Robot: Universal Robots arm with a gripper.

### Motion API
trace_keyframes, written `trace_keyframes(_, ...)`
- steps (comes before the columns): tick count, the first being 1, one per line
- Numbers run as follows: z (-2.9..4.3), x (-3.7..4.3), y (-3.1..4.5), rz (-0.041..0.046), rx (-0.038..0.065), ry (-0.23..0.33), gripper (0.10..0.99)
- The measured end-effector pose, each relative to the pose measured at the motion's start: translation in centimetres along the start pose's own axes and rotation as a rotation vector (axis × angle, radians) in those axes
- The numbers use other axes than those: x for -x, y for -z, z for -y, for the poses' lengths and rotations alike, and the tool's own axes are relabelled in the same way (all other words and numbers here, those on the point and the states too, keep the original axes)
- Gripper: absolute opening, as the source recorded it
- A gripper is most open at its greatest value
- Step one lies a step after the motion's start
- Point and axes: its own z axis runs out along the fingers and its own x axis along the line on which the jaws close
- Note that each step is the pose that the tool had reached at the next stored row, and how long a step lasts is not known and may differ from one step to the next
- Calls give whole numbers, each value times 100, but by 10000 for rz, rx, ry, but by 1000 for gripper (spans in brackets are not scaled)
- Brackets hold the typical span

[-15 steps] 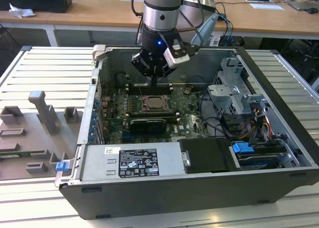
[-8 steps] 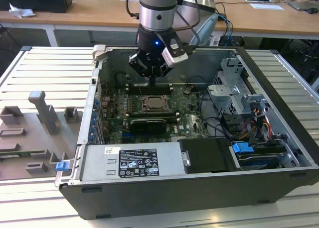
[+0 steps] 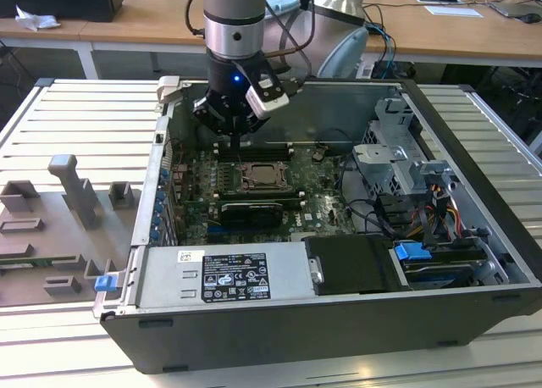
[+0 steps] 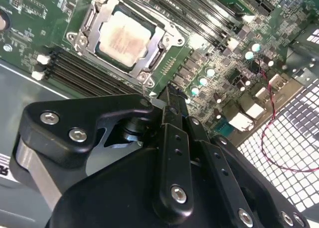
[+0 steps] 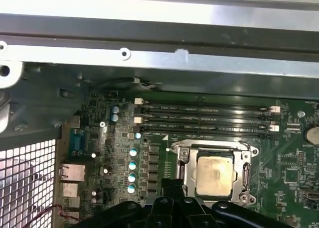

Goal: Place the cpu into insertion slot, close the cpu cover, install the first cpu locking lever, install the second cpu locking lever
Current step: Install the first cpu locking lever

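Slatted metal worktop [image 3: 51, 117], wooden desks [image 3: 127, 28] behind. Open PC case [image 3: 474, 202] lies flat on it, grey fixtures [image 3: 76, 193] at the exterior view's left. Inside the case: power supply [image 3: 229, 274] in front, drive cage [image 3: 402, 163] and cables [image 3: 440, 210] at the exterior view's right. cpu [image 4: 124, 38] seated in insertion slot [image 3: 258, 174], cpu cover [image 5: 185, 169] flat around it, memory slots [image 5: 209, 116] alongside. End effector [image 4: 171, 94] just beside the socket corner, fingertips pressed together, nothing gripped.
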Motion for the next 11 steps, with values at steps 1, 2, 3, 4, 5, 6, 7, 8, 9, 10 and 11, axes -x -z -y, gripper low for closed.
trace_keyframes(1,-5,-6,-4,-1,-1,27,106)
trace_keyframes(2,-31,-30,-14,-2,3,67,106)
trace_keyframes(3,-54,-45,-20,-2,6,77,106)
trace_keyframes(4,-76,-63,-28,-1,11,87,106)
trace_keyframes(5,-93,-77,-33,-1,12,96,106)
trace_keyframes(6,-106,-88,-37,-2,12,102,106)
trace_keyframes(7,-127,-100,-44,-2,12,111,106)
trace_keyframes(8,-140,-109,-49,-2,14,120,106)
trace_keyframes(9,-150,-114,-53,-2,15,129,106)
trace_keyframes(10,-161,-118,-59,-2,17,139,106)
trace_keyframes(11,-177,-121,-64,-3,17,150,106)
